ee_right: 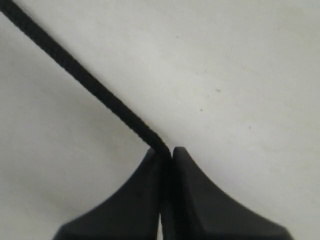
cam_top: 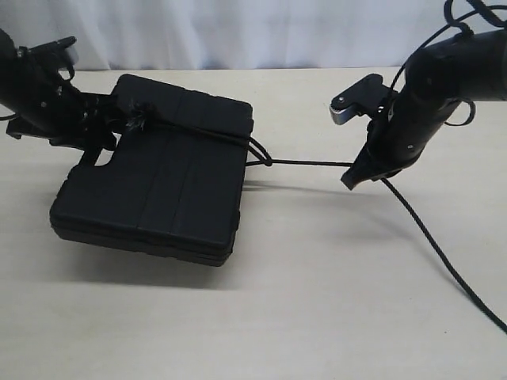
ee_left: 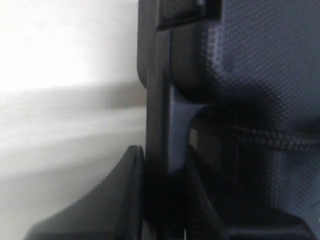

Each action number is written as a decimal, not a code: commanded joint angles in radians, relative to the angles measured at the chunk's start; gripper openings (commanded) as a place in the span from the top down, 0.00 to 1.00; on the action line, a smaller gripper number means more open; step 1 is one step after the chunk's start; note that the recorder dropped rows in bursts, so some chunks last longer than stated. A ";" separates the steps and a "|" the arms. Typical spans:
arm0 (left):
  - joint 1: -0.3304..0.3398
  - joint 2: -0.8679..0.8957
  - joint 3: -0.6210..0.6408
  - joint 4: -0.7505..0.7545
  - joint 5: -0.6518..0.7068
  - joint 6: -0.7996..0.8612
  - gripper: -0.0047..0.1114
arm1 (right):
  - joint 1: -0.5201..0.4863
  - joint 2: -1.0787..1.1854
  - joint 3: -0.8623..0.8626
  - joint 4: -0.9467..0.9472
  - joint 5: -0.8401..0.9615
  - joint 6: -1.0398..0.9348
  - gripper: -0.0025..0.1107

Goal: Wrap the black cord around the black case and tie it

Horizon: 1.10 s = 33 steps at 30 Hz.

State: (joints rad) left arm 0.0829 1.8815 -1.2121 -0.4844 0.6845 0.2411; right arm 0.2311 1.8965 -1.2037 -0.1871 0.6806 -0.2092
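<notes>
The thin black braided cord (cam_top: pixel 202 131) is laid across the far part of the lid of the flat rectangular matte black plastic case (cam_top: pixel 158 194). It is run from a frayed fuzzy knot (cam_top: pixel 142 119) near the case's far left corner to the right edge, where it is bent down over the rim. From there it is stretched in a nearly straight line to the right claw (cam_top: pixel 354 176). Beyond that claw the rest is trailed over the pale beige tabletop (cam_top: pixel 317 309) toward the near right corner of the exterior view.

The case is placed left of the middle of the tabletop, turned at an angle, with raised ribs across its lid. A shadow is cast on the tabletop below its near edge. The case is not fully rested there.

In the right wrist view the right claw (ee_right: pixel 166 152) is seen pressed together on the cord (ee_right: pixel 85 80), which is led in between the two black fingertips (ee_right: pixel 135 190) and drawn taut away from them.

The left claw (cam_top: pixel 99 134) is set against the case's far left side, beside the cut-out handle slot (cam_top: pixel 101 156). In the left wrist view its fingers (ee_left: pixel 120 195) are seen clamped on either side of a narrow rim of the case (ee_left: pixel 167 125). A stretch of the cord (ee_left: pixel 265 139) is seen lying across the textured case surface just beyond. A white curtain (cam_top: pixel 238 32) is hung behind the tabletop.
</notes>
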 commanded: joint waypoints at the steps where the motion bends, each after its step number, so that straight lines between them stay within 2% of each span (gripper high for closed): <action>1: 0.031 -0.019 0.029 0.030 -0.196 -0.021 0.96 | -0.036 -0.007 0.012 -0.092 0.008 0.023 0.94; 8: -0.012 0.083 0.030 0.020 -0.201 0.022 0.96 | -0.036 -0.007 0.012 -0.095 -0.109 0.078 0.94; 15: -0.072 0.145 0.030 0.020 -0.280 0.025 0.96 | -0.036 -0.007 0.012 -0.126 -0.116 0.078 0.94; 18: -0.095 0.145 0.030 0.021 -0.300 0.089 0.89 | -0.036 -0.007 0.012 -0.139 -0.111 0.078 0.94; 24: -0.122 0.145 0.008 0.032 -0.275 0.131 0.63 | -0.036 -0.007 0.012 -0.140 -0.105 0.078 0.94; 28: -0.122 0.143 -0.029 0.030 -0.222 0.129 0.56 | -0.036 -0.007 0.012 -0.140 -0.090 0.076 0.94; 33: -0.116 0.130 -0.129 0.078 -0.077 0.129 0.52 | -0.036 -0.007 0.012 -0.140 -0.052 0.061 0.94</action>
State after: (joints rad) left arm -0.0336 2.0317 -1.2887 -0.4349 0.5318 0.3676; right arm 0.2052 1.8965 -1.1970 -0.3071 0.5986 -0.1404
